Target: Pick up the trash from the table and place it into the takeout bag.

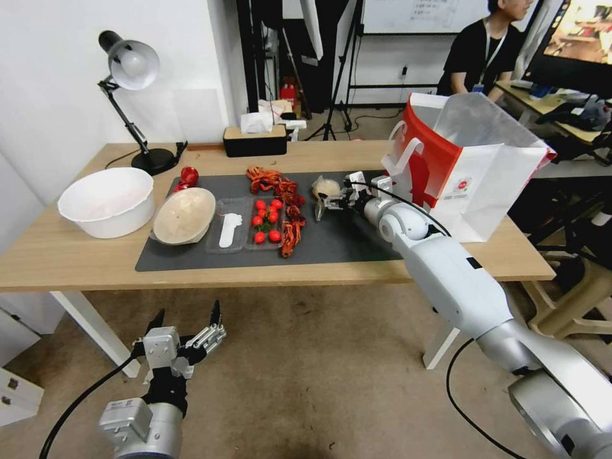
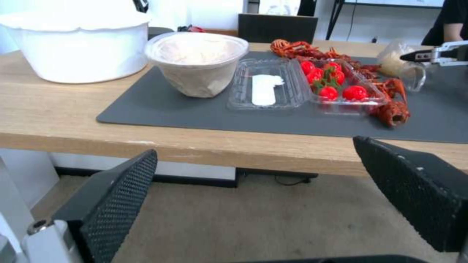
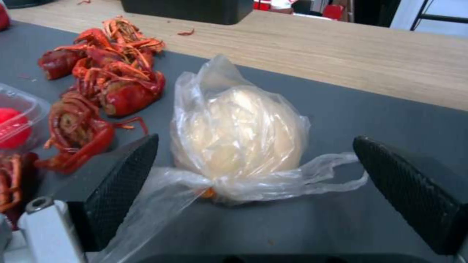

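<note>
The knotted plastic bag of beige lump [image 3: 239,138] lies on the dark grey mat [image 1: 344,245], between the spread fingers of the right end effector [image 1: 331,203], untouched. Crayfish shells [image 3: 97,91] lie just beside it. The takeout bag [image 1: 472,172] stands near on the surface [image 1: 64,255]. The left end effector [image 1: 185,325] hangs open below the surface edge.

No wording is showing clearly enough to read. The takeout bag [image 1: 475,185] is carrying a small red logo on its white side, but its letters are too small to make out. The whiteboard [image 1: 414,13] behind the worktop is bearing faint handwriting that is also staying illegible.
</note>
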